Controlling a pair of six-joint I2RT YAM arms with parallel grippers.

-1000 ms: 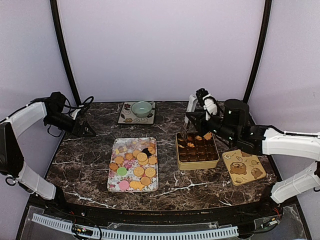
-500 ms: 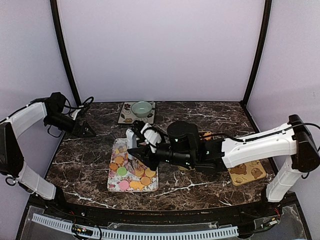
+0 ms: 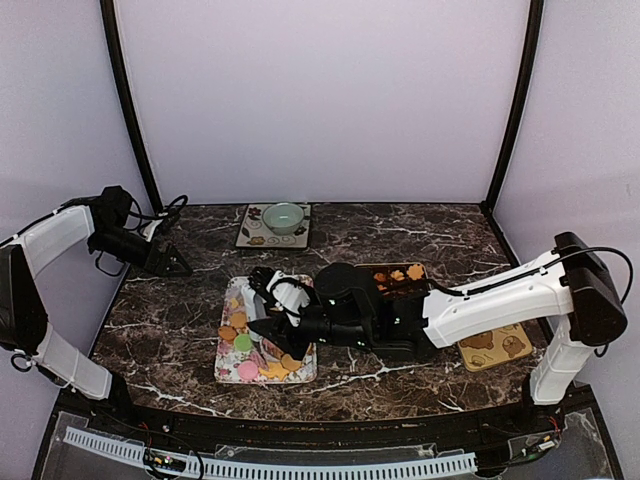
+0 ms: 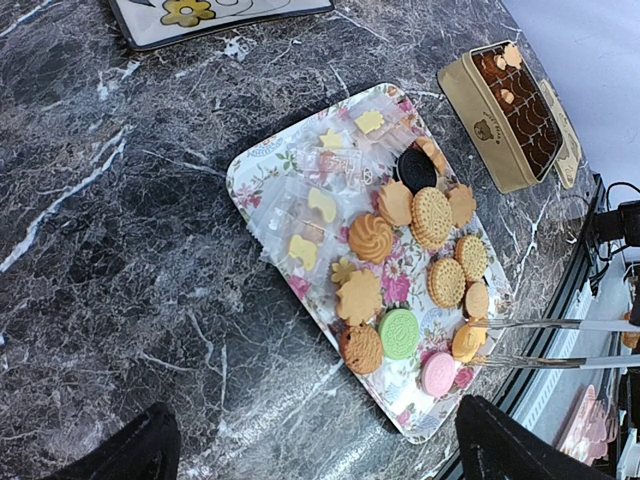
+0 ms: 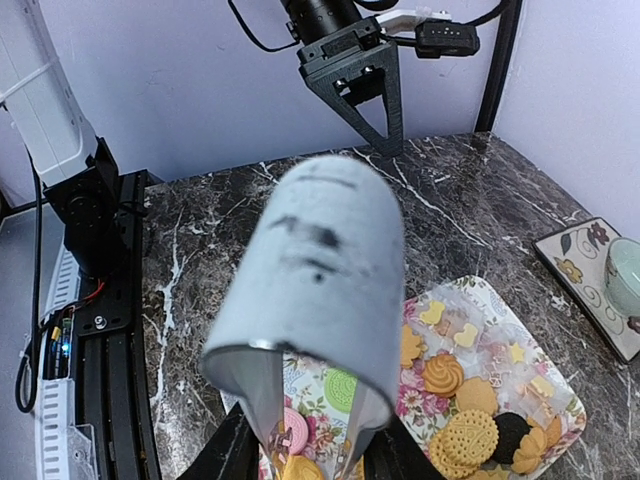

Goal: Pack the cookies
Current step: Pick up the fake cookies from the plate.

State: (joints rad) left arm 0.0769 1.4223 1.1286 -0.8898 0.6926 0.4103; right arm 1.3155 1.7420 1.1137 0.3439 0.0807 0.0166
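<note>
Right pincer [image 5: 305, 445] is clamping metal tongs with a grey-wrapped handle [image 5: 320, 270]. The blades are pointing down and straddling a golden-orange round cookie [image 4: 468, 340] at the near end of the floral rectangular tray [image 4: 250, 165]. Blade contact: cannot tell. Other cookies [image 4: 400, 260] are lying further up the tray. A pink round cookie [image 4: 438, 372] just beside the target is crowding the grasp. The gold rectangular tin [image 4: 470, 100] is sitting to the right, partly behind the right arm. Left pincer [image 3: 175, 264] is hanging wide open and empty over the dark marble worktop [image 3: 170, 310], farther from the tray.

Lab test booth: plain lilac walls [image 3: 320, 100], black poles [image 3: 128, 110], marble tabletop [image 3: 180, 310].
</note>
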